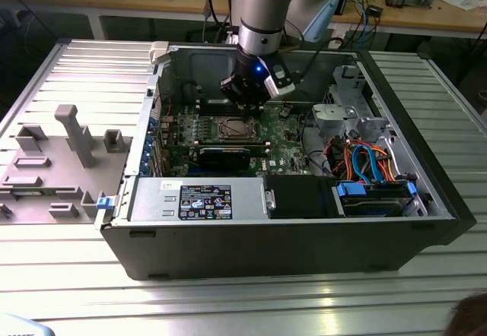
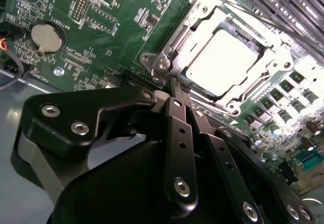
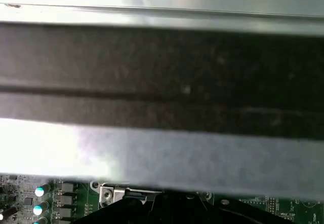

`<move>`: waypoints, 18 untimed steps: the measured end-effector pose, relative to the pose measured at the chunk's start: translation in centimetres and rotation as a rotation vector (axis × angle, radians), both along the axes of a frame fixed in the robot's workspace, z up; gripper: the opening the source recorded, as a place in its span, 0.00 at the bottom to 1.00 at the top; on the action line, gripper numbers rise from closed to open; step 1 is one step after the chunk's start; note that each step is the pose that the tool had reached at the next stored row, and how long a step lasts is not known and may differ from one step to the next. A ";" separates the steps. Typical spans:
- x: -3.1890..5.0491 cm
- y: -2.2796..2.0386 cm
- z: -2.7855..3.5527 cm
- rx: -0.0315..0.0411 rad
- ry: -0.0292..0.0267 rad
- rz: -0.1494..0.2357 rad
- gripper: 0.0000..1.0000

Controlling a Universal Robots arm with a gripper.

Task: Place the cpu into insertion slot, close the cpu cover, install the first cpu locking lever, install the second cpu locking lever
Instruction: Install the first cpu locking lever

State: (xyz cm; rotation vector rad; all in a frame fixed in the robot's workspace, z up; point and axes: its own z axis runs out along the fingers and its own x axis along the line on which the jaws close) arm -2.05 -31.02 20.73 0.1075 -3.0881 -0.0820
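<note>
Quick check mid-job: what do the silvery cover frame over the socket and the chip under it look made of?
Silvery square cpu cover: apparently stamped sheet metal, bright glints along its edges. Flat square cpu: likely a matte metal top, pale and evenly lit, though glare leaves that open.

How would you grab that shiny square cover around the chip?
By its thin outer rim, probably at the corner tab nearest the tool, coming down from above. The cpu cover lies flat over the cpu, and its middle is an open window, so only the rim offers a hold.
</note>
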 end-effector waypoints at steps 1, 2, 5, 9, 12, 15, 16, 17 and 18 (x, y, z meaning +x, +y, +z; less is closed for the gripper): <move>0.00 -0.12 0.00 -0.0001 -0.0001 0.000 0.11; 0.00 -0.30 0.00 -0.0003 -0.0001 0.000 0.11; 0.00 -0.68 0.00 -0.0004 0.0000 0.000 0.11; 0.00 -1.49 0.00 -0.0004 -0.0001 0.000 0.11; 0.00 -1.71 0.00 -0.0004 -0.0001 0.000 0.11; 0.00 -1.83 0.00 -0.0005 -0.0001 0.000 0.11; 0.00 -1.84 0.00 -0.0004 -0.0001 0.000 0.11; 0.00 -1.84 0.00 -0.0004 -0.0001 0.000 0.11; 0.00 -1.84 0.00 -0.0004 0.0000 0.000 0.11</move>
